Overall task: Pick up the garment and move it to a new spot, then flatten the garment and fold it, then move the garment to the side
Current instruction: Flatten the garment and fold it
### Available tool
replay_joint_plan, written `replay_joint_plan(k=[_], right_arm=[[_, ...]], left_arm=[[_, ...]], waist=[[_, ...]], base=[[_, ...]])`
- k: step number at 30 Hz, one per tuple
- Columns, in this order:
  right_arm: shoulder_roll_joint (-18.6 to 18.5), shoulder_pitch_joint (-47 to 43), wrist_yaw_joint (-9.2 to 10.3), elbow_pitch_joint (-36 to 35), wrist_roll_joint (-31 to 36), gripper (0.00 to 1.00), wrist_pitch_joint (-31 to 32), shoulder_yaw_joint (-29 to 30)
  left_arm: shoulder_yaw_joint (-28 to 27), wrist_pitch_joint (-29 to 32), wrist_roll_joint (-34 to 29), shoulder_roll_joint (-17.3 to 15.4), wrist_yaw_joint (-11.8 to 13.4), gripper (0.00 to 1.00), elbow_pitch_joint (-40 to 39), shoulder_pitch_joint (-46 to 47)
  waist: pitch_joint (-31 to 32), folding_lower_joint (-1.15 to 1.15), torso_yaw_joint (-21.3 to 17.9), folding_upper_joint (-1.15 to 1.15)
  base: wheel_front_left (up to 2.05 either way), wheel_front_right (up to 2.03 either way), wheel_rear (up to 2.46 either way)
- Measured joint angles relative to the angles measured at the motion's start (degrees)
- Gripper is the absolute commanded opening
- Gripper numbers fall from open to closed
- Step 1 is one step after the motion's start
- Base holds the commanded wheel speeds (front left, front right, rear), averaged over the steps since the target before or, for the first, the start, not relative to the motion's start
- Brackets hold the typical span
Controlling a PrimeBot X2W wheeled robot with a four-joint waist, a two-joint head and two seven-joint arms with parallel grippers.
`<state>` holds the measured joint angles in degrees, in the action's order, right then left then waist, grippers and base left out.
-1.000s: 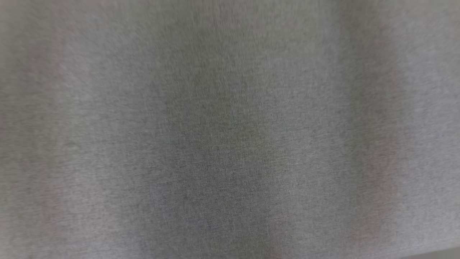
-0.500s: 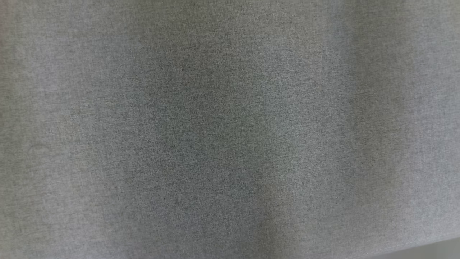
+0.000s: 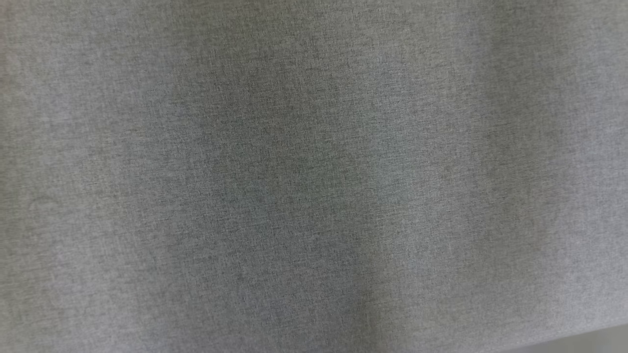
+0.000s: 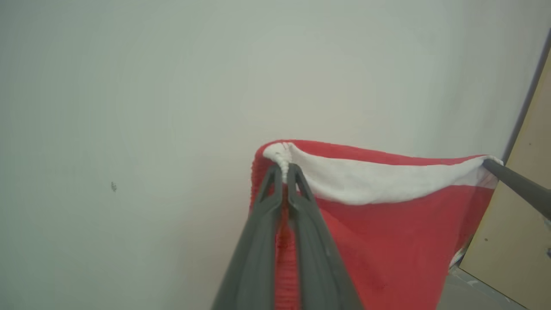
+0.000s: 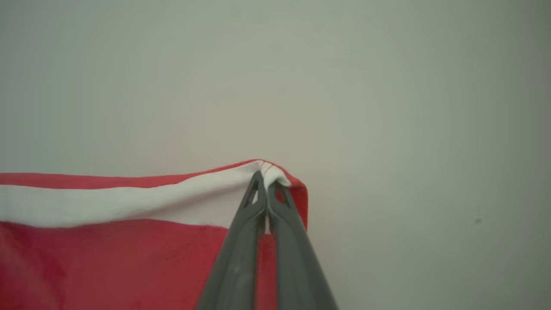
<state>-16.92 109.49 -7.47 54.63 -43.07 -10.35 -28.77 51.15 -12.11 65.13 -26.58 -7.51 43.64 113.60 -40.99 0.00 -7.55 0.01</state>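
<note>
Soft diffuse light, faint blurry shadows

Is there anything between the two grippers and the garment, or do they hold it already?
Nothing visible stands between. The left gripper is shut on one upper corner of the red and white garment, the right gripper on the other corner.

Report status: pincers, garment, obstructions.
Left pincer shut on garment corner. Right pincer shut on the other corner. Garment hangs spread between them. Tan board on the right pincer's side; possible snag.
</note>
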Motion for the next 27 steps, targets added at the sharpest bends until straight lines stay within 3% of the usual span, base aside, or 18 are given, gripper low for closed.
replay_joint_plan(k=[7, 11, 14, 22, 27], right_arm=[[-2.05, -14.5, 0.0, -11.09, -6.31, 0.0, -2.57, -9.01], [-6.8, -24.79, 0.0, -20.38, -10.06, 0.0, -3.49, -12.71], [-10.66, -34.14, 0.0, -27.06, -11.9, 0.0, -4.03, -13.73], [-16.59, -58.17, 0.0, -41.46, -13.25, 0.0, -4.61, -9.78], [-17.66, -72.19, 0.0, -45.98, -12.27, 0.0, -4.64, -6.41]], left_arm=[[1.09, -2.74, 3.3, -5.63, 0.0, 0.0, -10.49, -14.56], [-5.36, -2.96, 1.03, -9.62, -0.01, 0.0, -20.64, -26.79], [-11.27, -3.01, -1.79, -10.18, 0.58, 0.0, -28.36, -39.52], [-22.69, -3.0, -11.15, -7.78, 6.06, 0.0, -47.2, -73.44], [-27.16, -3.01, -16.52, -3.85, 6.39, 0.0, -52.45, -88.31]], waist=[[2.55, 0.01, -0.11, -0.01], [5.26, -0.01, -0.46, -0.02], [7.44, -0.01, -0.61, -0.01], [13.44, -0.02, -0.98, -0.02], [17.16, -0.02, -1.04, -0.02]], base=[[0.0, 0.0, 0.0], [0.0, 0.0, 0.0], [0.0, 0.0, 0.0], [0.0, 0.0, 0.0], [0.0, 0.0, 0.0]])
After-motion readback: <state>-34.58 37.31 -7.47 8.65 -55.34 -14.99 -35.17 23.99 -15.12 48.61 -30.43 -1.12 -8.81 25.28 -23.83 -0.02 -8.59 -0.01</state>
